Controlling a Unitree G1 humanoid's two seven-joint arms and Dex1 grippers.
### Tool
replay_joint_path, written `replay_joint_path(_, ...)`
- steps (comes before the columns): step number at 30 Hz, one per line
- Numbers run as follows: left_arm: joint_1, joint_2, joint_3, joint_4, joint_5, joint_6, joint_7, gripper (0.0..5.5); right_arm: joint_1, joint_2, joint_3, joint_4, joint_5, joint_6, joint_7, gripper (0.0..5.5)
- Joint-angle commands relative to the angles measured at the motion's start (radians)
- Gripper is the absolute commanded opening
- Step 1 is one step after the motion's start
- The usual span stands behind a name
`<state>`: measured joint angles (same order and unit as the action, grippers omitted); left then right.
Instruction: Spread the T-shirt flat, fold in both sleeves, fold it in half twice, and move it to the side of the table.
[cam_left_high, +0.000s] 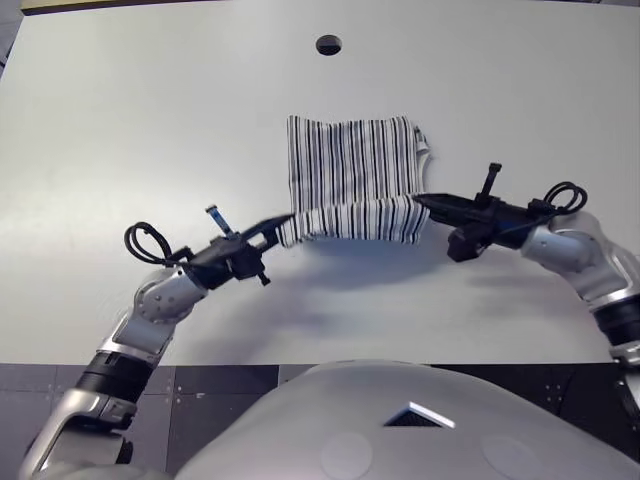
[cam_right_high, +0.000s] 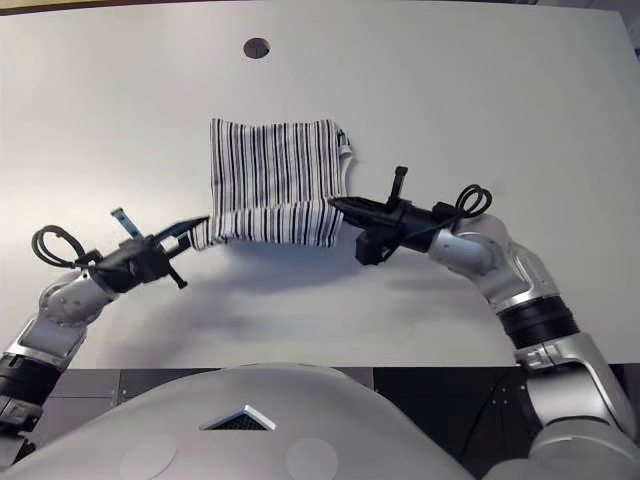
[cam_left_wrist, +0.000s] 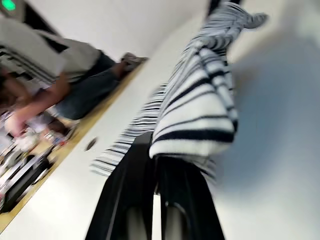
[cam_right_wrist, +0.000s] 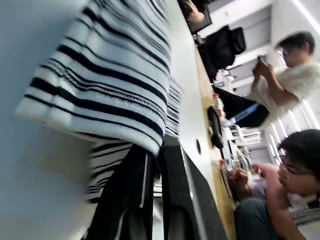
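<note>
- Roughly in the middle of the head-camera frame, a black-and-white striped T-shirt (cam_left_high: 352, 160) rests on a white bench (cam_left_high: 130, 120). It is folded into a compact rectangle, with its stripes running from the far edge to the near edge.
- The far part of the T-shirt lies flat on the bench. The near edge is raised off the surface and curls over, and it casts a soft shadow on the bench just below it.
- A small flap of fabric sticks out at the rectangle's upper right corner.
- The left gripper (cam_left_high: 283, 222) comes in from the lower left of the frame and is clenched on the near left corner of the T-shirt. The left wrist view shows striped cloth pinched between its dark jaws.
- The right gripper (cam_left_high: 420, 200) comes in from the right of the frame and grasps the near right corner. The right wrist view shows the striped fold draped over its closed jaws.
- The two grippers are well apart, and the raised near edge of the T-shirt spans the space between them.
- A small dark round hole (cam_left_high: 328, 45) sits in the bench at the upper centre of the frame, well beyond the T-shirt.
</note>
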<state>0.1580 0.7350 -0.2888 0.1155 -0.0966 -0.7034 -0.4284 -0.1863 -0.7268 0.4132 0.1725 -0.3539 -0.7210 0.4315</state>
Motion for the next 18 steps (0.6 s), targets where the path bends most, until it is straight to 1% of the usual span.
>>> replay_joint_path(1,-0.122,-0.100,0.035,0.070,-0.028,0.091,-0.017,0.11,-0.103,0.094,-0.017,0.117,-0.058,0.064,-0.045,0.11)
replay_joint_path(7,-0.265,-0.208,0.041,0.240,0.083,0.157,0.005,0.11,-0.223,0.198,-0.021,0.285,-0.105,0.094,-0.115,0.11)
replay_joint_path(10,-0.334,-0.253,0.034,0.331,0.149,0.172,0.033,0.11,-0.264,0.227,-0.019,0.356,-0.136,0.112,-0.156,0.11)
replay_joint_path(13,-0.414,-0.300,0.025,0.470,0.228,0.177,0.086,0.11,-0.299,0.251,-0.016,0.435,-0.161,0.131,-0.198,0.11)
replay_joint_path(14,-0.431,-0.310,0.027,0.509,0.240,0.174,0.093,0.34,-0.310,0.256,-0.012,0.459,-0.172,0.132,-0.212,0.10)
replay_joint_path(15,-0.444,-0.317,0.033,0.539,0.248,0.173,0.102,0.45,-0.326,0.264,-0.009,0.488,-0.186,0.136,-0.232,0.40)
replay_joint_path(18,-0.482,-0.333,0.051,0.623,0.260,0.166,0.130,0.92,-0.372,0.294,0.005,0.581,-0.214,0.141,-0.275,0.91)
